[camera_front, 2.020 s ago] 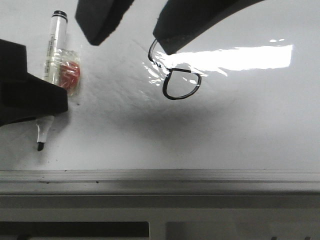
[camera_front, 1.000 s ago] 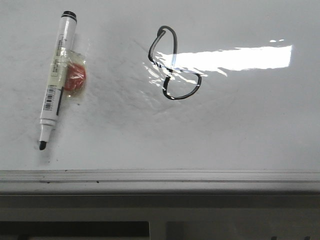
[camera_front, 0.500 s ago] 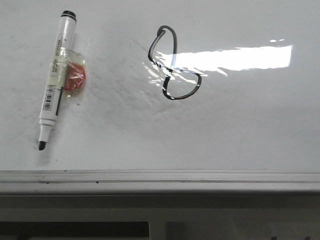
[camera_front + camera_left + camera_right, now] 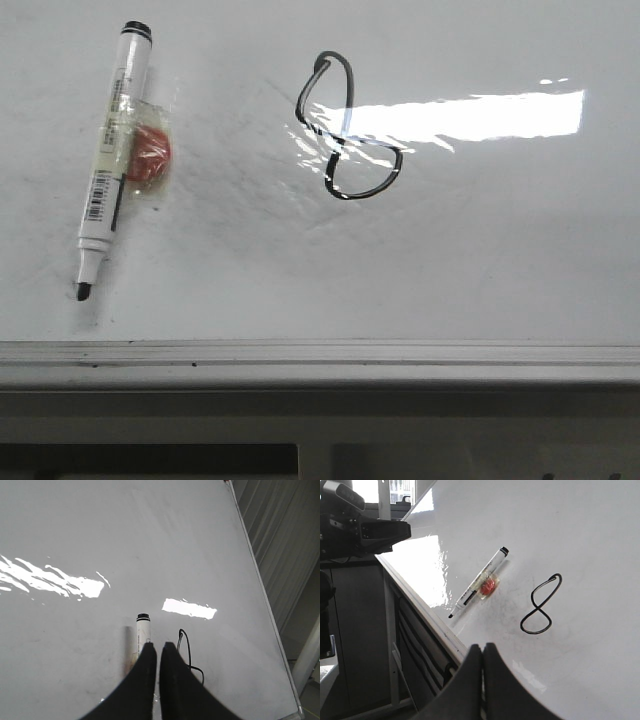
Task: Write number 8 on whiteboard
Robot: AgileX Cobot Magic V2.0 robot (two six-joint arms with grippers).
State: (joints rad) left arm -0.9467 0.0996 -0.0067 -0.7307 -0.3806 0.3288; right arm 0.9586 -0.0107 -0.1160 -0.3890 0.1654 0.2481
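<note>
Both arms, which were looming dark over the board earlier, are now gone from the front view, leaving the whiteboard [image 4: 480,260] fully exposed. Nothing else is shifting: the number 8 [image 4: 342,130] is sitting where it was, partly under the bright glare, and the marker [image 4: 112,155] is lying uncapped well apart from it, tip toward the grey edge rail [image 4: 320,352], with a small red object in clear wrap [image 4: 148,156] touching its barrel. The left gripper [image 4: 159,647] is hanging with its fingers [image 4: 145,667] pressed together on nothing, the marker and the figure just beyond the tips. The right gripper [image 4: 482,650] is likewise pinched closed and empty, the 8 lying well ahead of its fingertips.
</note>
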